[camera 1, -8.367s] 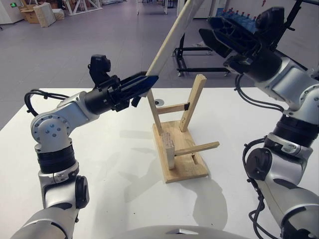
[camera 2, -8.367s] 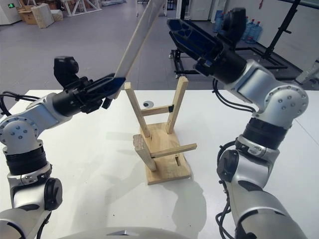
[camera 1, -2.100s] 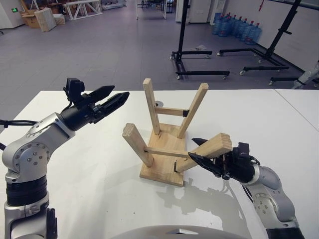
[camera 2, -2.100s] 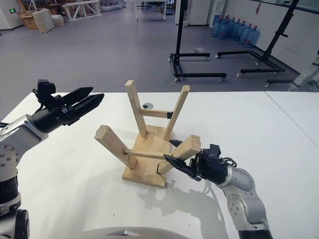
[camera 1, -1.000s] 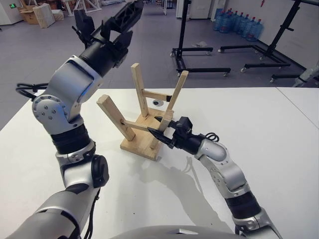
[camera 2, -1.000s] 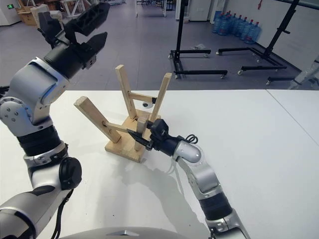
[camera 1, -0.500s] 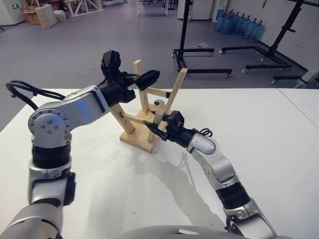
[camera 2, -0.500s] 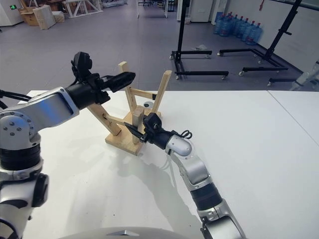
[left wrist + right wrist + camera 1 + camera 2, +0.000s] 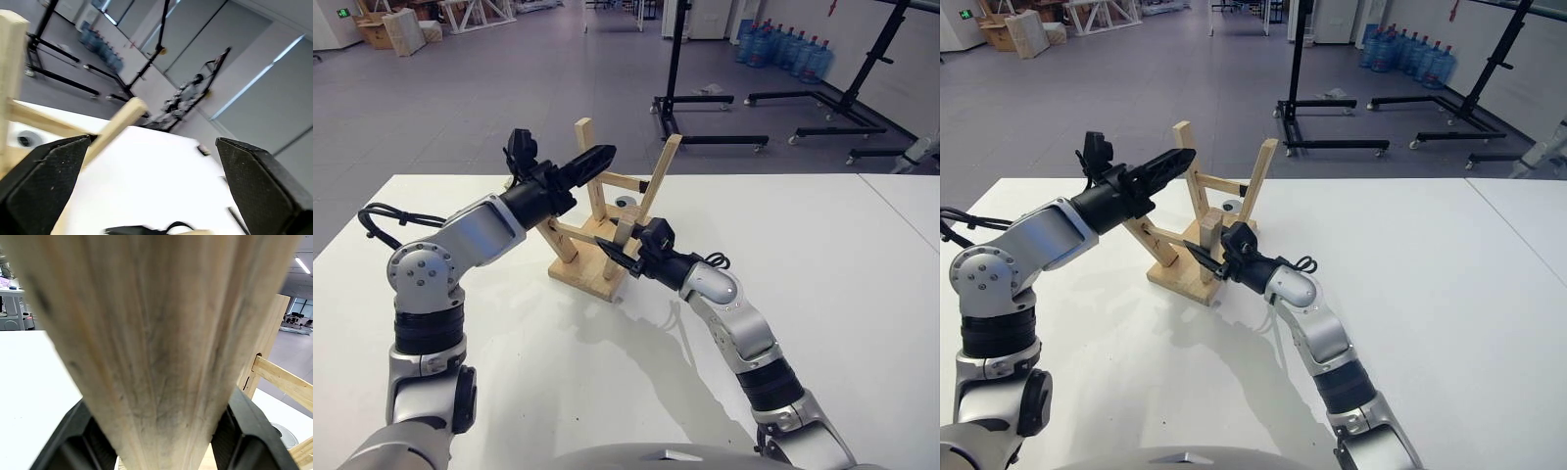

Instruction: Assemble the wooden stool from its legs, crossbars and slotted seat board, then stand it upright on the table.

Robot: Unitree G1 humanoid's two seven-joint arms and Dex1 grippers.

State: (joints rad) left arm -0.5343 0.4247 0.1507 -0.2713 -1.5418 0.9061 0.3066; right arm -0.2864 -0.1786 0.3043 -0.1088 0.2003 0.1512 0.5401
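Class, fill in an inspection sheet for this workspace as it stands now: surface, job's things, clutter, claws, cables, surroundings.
Surface: white table, flat.
Job's things: stool upside down, seat on the table, four legs up, crossbars fitted between them.
Clutter: small round disc on the table behind the stool.
Claws: left claw open, by the far left leg's top; right claw shut on the nearest leg.
Cables: black cable looped beside the left arm; another at the right wrist.
Surroundings: open hall floor, black wheeled stands, water bottles, crates.
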